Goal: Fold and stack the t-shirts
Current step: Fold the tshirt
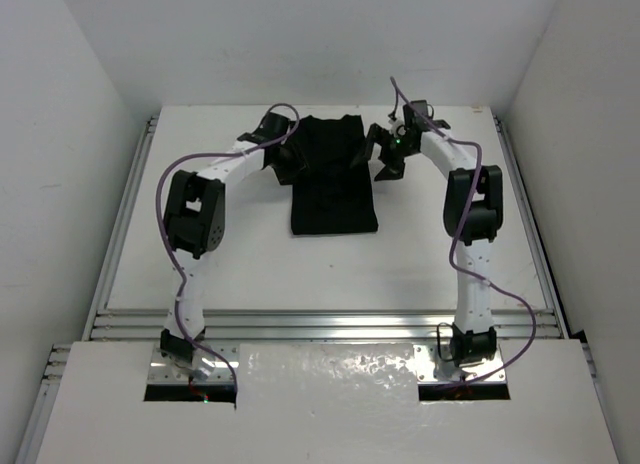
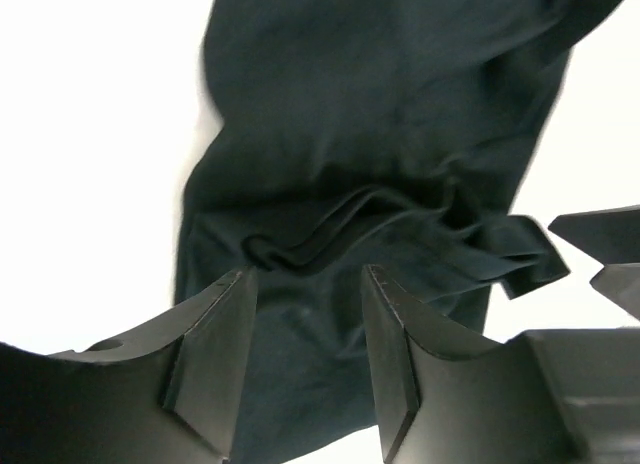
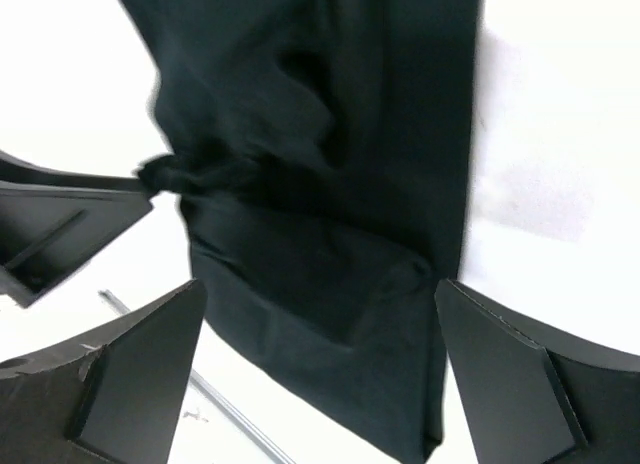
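The black t-shirt (image 1: 335, 184) lies flat on the white table (image 1: 250, 274), folded into a long narrow strip at the back middle. My left gripper (image 1: 288, 156) is open at the strip's left edge near its far end. In the left wrist view, the left gripper (image 2: 308, 274) hovers over wrinkled fabric (image 2: 380, 104), gripping nothing. My right gripper (image 1: 383, 152) is wide open at the strip's right edge. In the right wrist view, the right gripper (image 3: 318, 286) spans the shirt's end (image 3: 330, 114) without holding it.
White walls close in the table on the left, back and right. Metal rails (image 1: 120, 234) run along the table's left side and front edge. A thin seam or rail (image 3: 235, 416) runs across the table beyond the shirt's end in the right wrist view.
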